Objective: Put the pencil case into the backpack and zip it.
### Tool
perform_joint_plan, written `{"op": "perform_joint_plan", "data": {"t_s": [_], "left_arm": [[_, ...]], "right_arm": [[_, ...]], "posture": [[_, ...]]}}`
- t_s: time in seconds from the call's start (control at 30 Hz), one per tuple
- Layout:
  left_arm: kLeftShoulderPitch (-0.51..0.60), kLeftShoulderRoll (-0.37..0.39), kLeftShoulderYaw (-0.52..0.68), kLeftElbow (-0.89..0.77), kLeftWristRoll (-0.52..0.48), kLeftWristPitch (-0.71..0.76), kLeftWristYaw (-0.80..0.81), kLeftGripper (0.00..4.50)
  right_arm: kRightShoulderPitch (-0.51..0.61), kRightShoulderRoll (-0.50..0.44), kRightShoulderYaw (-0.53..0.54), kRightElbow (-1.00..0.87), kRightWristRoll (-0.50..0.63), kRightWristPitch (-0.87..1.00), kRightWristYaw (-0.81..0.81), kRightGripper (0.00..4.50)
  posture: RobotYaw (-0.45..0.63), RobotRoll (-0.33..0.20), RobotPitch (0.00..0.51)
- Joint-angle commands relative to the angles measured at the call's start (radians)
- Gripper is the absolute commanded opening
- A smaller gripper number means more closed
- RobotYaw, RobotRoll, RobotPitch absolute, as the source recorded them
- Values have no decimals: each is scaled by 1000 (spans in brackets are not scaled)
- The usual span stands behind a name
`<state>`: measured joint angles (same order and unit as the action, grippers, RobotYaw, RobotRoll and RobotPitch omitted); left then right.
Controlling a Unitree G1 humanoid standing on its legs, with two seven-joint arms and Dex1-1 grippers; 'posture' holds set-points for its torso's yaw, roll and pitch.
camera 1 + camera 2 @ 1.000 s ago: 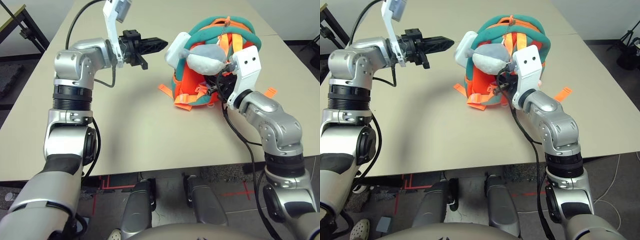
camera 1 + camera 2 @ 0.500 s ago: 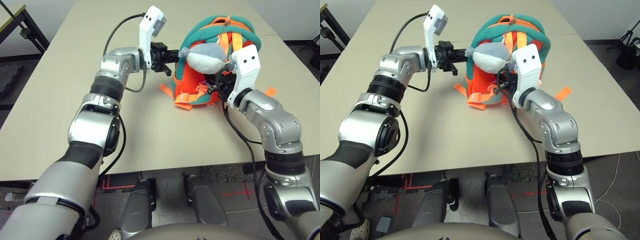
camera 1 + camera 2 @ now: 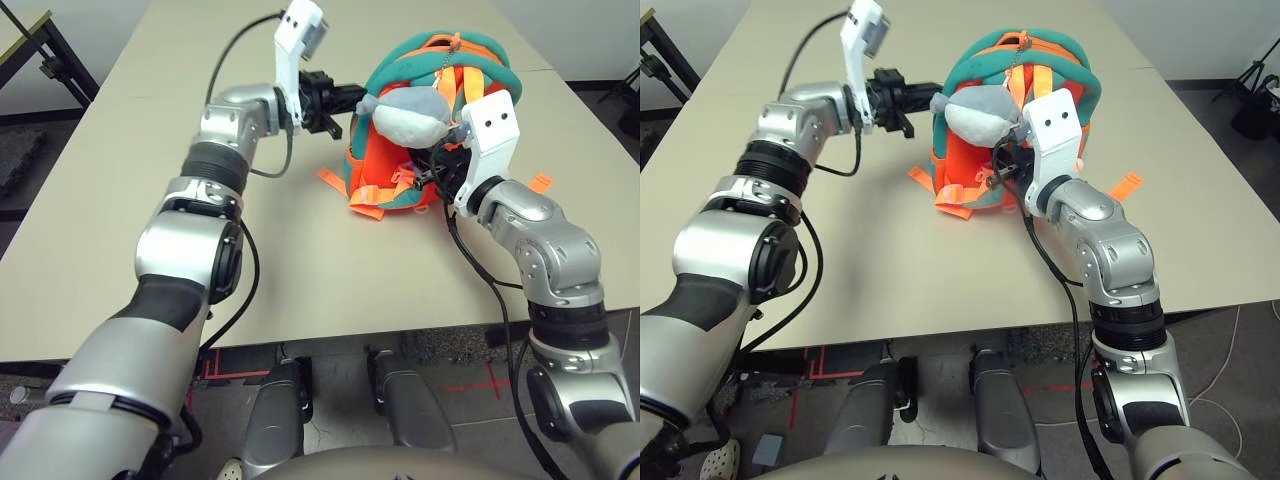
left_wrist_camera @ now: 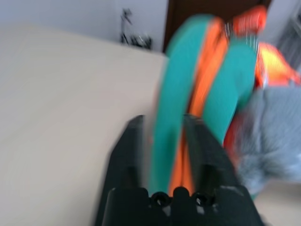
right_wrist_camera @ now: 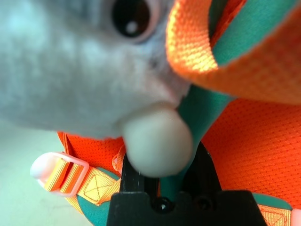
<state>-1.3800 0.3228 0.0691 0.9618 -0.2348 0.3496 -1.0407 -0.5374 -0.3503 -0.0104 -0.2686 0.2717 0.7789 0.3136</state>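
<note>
Left end effector (image 4: 162,155) points inward, fingers parted.

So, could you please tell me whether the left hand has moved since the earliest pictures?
Yes: the left hand has moved to the robot's right, closer to the backpack, which has stayed put.

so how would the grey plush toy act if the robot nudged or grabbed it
The grey plush toy would probably squash under a grip, given its fuzzy, rounded body. It looks light for its size and, dangling from the backpack, would likely swing rather than roll away. Its fuzzy surface suggests little slipping.
</note>
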Motion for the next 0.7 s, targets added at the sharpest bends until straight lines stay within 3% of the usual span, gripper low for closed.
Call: {"op": "perform_joint_plan", "data": {"t_s": [0.03, 0.17, 0.47, 0.7], "left_arm": [[-35, 36, 26, -58, -27, 39, -12, 2971], [-41, 58, 31, -137, -47, 81, -24, 4489], [70, 42, -87, -520, -116, 278, -136, 4500], [94, 41, -156, -584, -115, 320, -150, 4500]], "right_arm": [[10, 6, 32, 44, -5, 14, 18, 194], [4, 9, 36, 53, -8, 7, 23, 194], [-5, 19, 36, 70, -18, -2, 24, 194], [1, 22, 31, 66, -24, 0, 20, 194]], "posture": [[-147, 0, 146], [-143, 0, 145], [-151, 0, 145], [-160, 0, 144]]}}
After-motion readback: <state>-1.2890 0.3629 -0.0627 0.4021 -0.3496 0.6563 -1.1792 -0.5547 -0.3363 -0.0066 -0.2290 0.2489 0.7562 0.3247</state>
